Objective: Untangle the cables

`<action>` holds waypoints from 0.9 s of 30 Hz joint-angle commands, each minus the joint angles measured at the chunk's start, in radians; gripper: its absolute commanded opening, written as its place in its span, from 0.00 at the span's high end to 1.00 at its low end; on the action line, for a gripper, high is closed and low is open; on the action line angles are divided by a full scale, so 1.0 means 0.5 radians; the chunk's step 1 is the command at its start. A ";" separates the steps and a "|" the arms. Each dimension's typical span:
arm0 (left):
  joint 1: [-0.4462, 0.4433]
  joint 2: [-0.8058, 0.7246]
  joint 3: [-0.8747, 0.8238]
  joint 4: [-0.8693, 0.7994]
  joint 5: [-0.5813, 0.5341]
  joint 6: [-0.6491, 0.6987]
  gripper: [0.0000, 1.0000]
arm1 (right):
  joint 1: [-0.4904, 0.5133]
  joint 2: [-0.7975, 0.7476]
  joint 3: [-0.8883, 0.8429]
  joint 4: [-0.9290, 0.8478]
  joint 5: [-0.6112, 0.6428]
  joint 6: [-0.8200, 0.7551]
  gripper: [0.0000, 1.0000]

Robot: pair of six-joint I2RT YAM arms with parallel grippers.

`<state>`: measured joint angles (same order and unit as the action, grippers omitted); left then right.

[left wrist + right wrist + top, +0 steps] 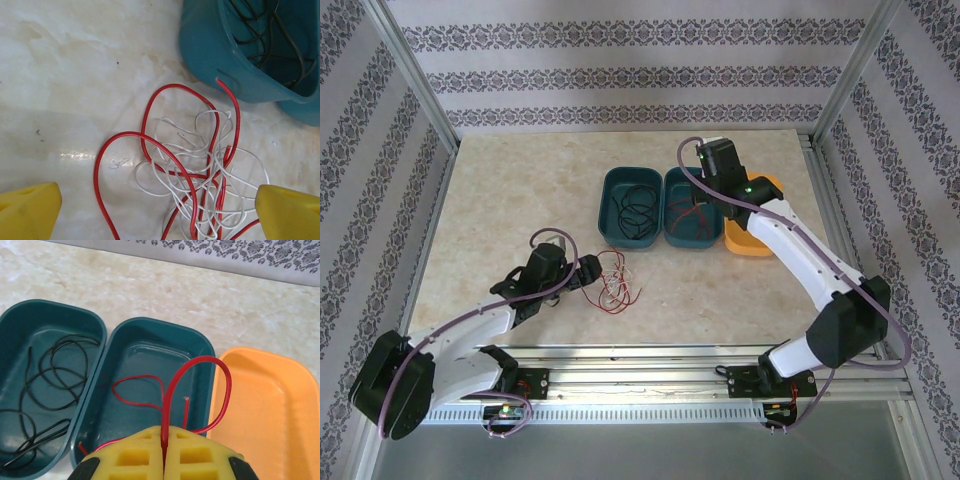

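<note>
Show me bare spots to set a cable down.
The orange tray is bare inside, and so is the table left of the teal bins. Crowded: the red-and-white tangle in front of them.

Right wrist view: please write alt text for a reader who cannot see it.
The right hand, its yellow fingers closed, pinches a red cable that loops over the middle teal tray. The teal tray on the left holds a black cable, and an orange tray stands on the right, all on a pale marble-look table.
</note>
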<state>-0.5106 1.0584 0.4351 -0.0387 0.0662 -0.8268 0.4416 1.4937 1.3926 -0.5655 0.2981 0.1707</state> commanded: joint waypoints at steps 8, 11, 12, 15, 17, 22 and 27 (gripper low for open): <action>-0.007 -0.235 -0.109 -0.169 -0.115 -0.025 0.01 | -0.066 0.219 0.141 0.011 0.199 -0.164 1.00; -0.007 -0.243 -0.105 -0.192 -0.118 -0.023 0.01 | -0.070 0.307 0.208 -0.048 0.244 -0.212 1.00; -0.007 -0.243 -0.104 -0.195 -0.118 -0.023 0.01 | -0.070 0.333 0.232 -0.081 0.250 -0.224 1.00; -0.010 -0.241 -0.106 -0.198 -0.122 -0.022 0.01 | -0.069 0.414 0.298 -0.179 0.243 -0.251 1.00; -0.007 -0.239 -0.106 -0.197 -0.129 -0.021 0.01 | -0.070 0.478 0.346 -0.259 0.232 -0.271 0.99; -0.007 -0.232 -0.100 -0.200 -0.129 -0.018 0.01 | -0.070 0.654 0.507 -0.489 0.225 -0.312 1.00; -0.008 -0.227 -0.106 -0.202 -0.130 -0.024 0.01 | -0.067 0.823 0.682 -0.737 0.198 -0.310 1.00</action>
<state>-0.5106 0.9489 0.3904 -0.1085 0.0208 -0.8307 0.4141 1.8698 1.6817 -0.8188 0.3851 0.0292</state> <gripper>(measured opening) 0.994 0.041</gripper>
